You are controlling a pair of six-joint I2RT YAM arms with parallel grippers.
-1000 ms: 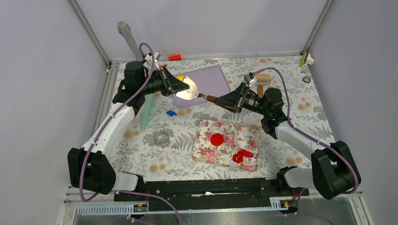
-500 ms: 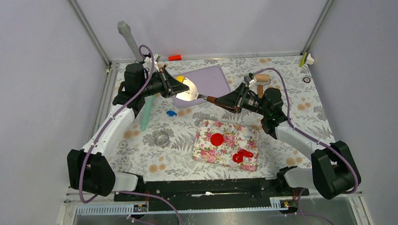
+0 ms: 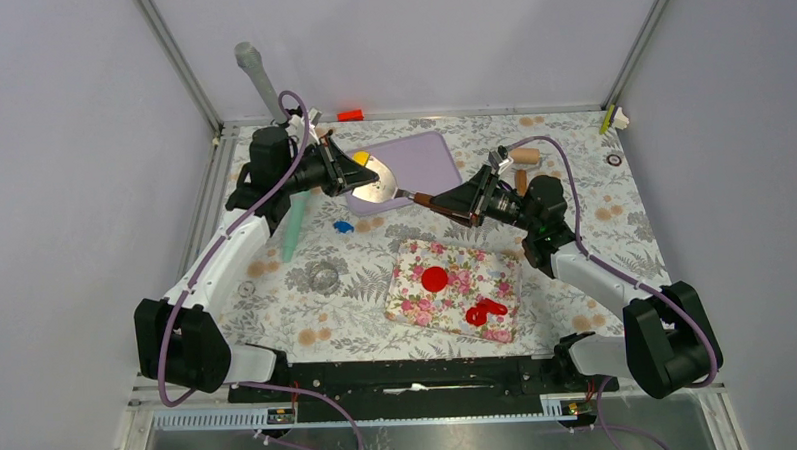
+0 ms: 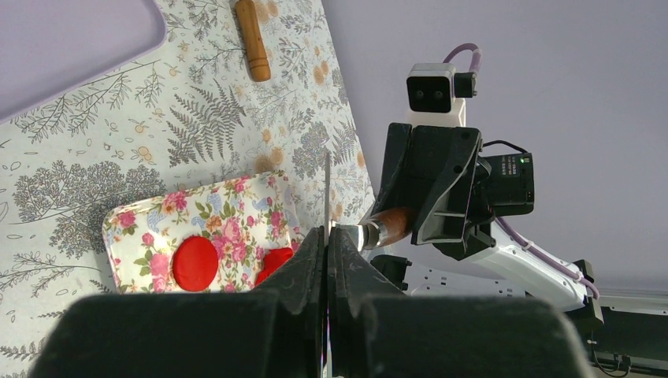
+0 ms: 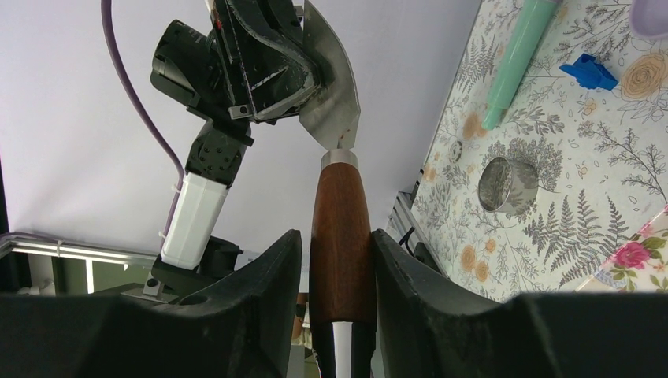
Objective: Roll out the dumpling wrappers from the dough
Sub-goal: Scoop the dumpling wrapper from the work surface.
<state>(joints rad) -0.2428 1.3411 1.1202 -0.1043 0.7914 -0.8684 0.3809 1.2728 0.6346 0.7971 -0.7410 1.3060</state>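
A metal-bladed scraper with a brown wooden handle hangs between both grippers above the purple board. My left gripper is shut on the thin blade. My right gripper stands around the handle; one finger touches it and a narrow gap shows at the other. A yellow dough ball lies on the board beside the left gripper. A red wrapper disc and ragged red dough scraps lie on the floral tray.
A wooden rolling pin lies behind the right arm. A green tube, a blue piece and a metal ring cutter sit left of the tray. A red-orange block rests at the back edge.
The right gripper's jaws have widened slightly around the wooden handle. Both arms and the scraper have stayed almost where they were.
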